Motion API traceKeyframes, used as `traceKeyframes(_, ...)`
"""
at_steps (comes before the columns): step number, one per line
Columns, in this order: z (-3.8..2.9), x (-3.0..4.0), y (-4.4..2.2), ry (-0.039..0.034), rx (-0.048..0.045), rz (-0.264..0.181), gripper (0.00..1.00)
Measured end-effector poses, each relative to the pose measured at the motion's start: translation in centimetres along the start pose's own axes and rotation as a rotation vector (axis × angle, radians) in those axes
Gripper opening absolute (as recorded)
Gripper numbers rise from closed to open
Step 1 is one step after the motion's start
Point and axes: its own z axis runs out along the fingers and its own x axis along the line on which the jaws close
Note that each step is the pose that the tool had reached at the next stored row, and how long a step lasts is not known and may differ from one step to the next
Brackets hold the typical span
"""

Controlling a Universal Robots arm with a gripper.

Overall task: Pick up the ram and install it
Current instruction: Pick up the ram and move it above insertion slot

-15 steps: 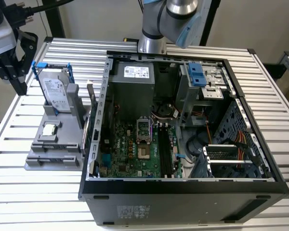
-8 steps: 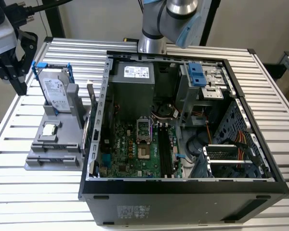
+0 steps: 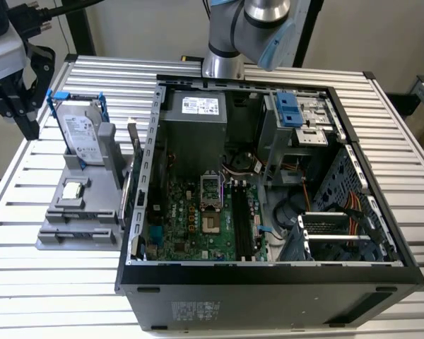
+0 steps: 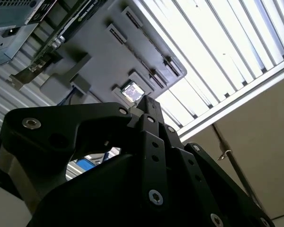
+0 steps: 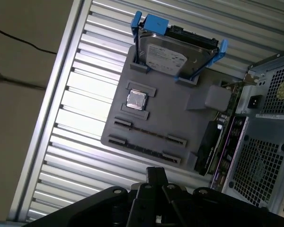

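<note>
Hovering over the bench [image 3: 63, 282], the gripper [image 5: 156, 177] is showing its jaws clenched on nothing. The ram [image 5: 210, 144] is standing apart, at the grey tray [image 5: 180, 118].

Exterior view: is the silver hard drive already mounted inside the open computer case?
No, the hard drive stands on edge in the gray holder, outside the computer case, toward the exterior view's left.

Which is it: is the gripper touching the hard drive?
Apart. In the first wrist view the gripper sits clear of the hard drive, the gray tray between them.
</note>
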Motion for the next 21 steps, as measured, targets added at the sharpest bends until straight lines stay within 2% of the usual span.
traceKeyframes(10,0.00,0.00,0.00,0.0014,-0.0004,-0.029,0.00)
traceKeyframes(21,0.00,0.00,0.00,0.0051,-0.0015,-0.104,0.00)
